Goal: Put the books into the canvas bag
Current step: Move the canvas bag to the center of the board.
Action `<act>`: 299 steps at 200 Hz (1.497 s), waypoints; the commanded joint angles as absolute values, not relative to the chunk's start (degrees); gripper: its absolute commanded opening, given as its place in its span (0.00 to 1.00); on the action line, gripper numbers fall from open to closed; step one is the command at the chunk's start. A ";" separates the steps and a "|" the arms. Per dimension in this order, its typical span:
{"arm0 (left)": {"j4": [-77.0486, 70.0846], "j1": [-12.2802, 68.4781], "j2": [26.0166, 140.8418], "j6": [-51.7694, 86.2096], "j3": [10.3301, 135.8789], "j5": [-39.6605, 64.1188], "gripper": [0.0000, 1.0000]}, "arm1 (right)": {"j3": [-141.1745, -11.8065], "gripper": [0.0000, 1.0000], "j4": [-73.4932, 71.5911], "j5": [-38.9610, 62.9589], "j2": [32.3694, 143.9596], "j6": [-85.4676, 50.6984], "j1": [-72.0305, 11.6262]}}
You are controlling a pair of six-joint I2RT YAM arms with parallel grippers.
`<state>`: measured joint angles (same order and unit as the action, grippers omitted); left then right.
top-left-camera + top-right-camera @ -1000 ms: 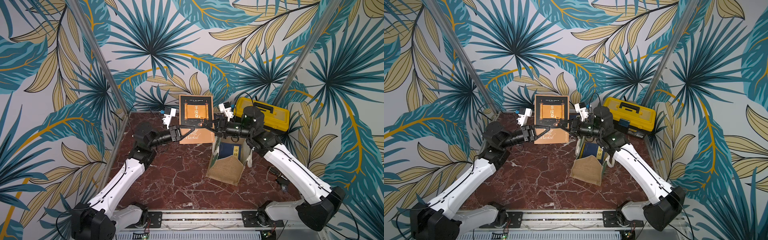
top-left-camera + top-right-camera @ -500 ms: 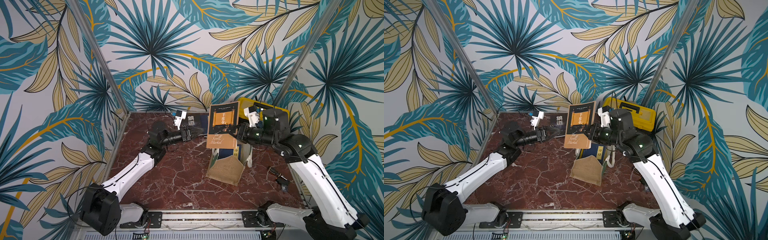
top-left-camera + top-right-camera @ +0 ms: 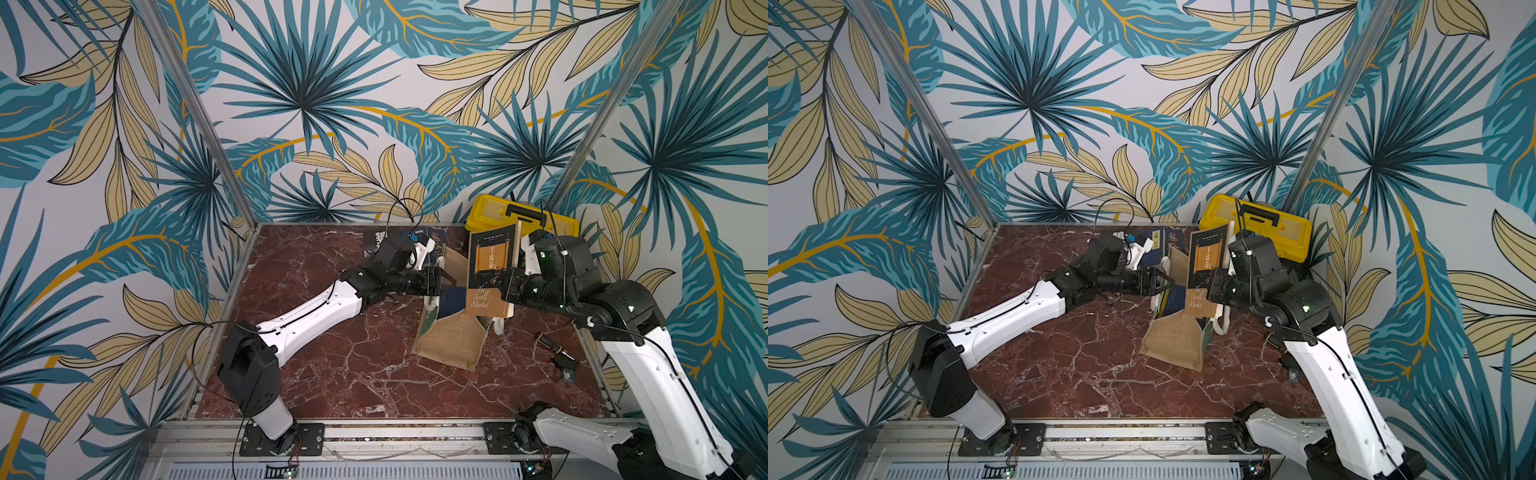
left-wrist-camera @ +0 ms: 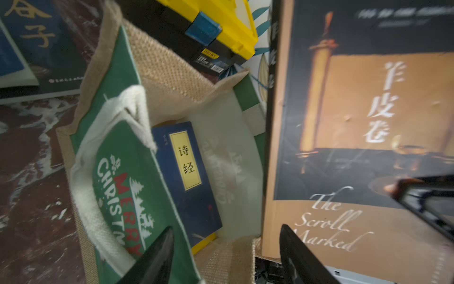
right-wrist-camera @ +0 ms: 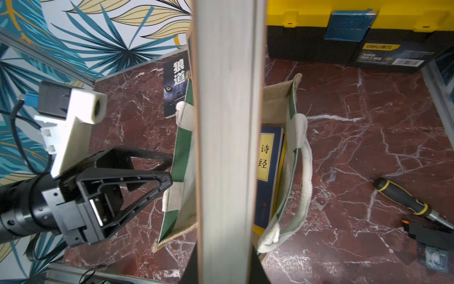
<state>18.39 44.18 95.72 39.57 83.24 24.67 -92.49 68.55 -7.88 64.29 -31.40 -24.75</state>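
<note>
The right tool [image 3: 505, 286] is clamped on the page-edge side of the brown book [image 3: 490, 266] and holds it upright alone. A second ago both tools pinched that book between them farther back over the desk [image 3: 332, 374], so the handover is done and the book has travelled to the bag [image 3: 451, 345], which stands open just below this tool. The left tool [image 3: 451, 284] has let go: its jaws are spread and empty, and it has swung round to the bag's side wall, facing the right tool across the mouth, ready, I judge, to steady that wall or the white handle. What remains for this book is the lowering, and the soft, narrow mouth could catch the cover. Only the right wrist view shows the book's pages lined up over the opening, a navy book [image 5: 267, 159] already lying inside just past them, and the left tool's tips nearly touching the green panel; the top views show only part of the inside. Only the left wrist view shows the cover's lower corner at the burlap rim, though I cannot tell whether it has dipped inside. Past the left tool, toward the back wall, a wolf-cover book [image 5: 177, 83] waits on the desk. Off the right tool's outer side lies a screwdriver [image 5: 403, 196], and farthest back sits the yellow toolbox [image 5: 307, 12].
</note>
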 commanded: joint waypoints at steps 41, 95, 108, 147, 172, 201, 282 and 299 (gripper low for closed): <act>30.41 45.48 98.89 37.08 86.85 16.07 0.43 | -95.11 0.00 67.59 -8.33 64.76 -29.90 -24.32; 31.50 46.05 97.33 38.81 86.27 15.19 0.01 | -102.04 0.00 69.17 -4.23 68.33 -29.81 -24.09; 31.55 46.23 97.21 39.32 86.36 15.72 0.00 | -101.53 0.00 68.63 -4.83 69.35 -29.51 -24.09; 31.55 47.26 96.12 40.58 86.48 16.24 0.00 | -94.58 0.00 64.82 -4.45 71.49 -28.39 -24.04; 31.54 48.06 94.49 41.53 85.97 16.11 0.00 | -91.61 0.00 65.43 0.06 71.98 -28.91 -23.99; 31.54 48.84 92.03 43.52 84.31 14.18 0.00 | -91.02 0.00 71.40 7.55 72.59 -28.85 -24.08; 31.55 49.83 87.91 46.93 80.53 9.94 0.00 | -80.73 0.00 68.83 14.68 69.26 -32.28 -24.09; 31.54 49.83 88.21 46.55 81.06 9.94 0.00 | -77.08 0.00 63.07 14.79 70.32 -34.15 -24.08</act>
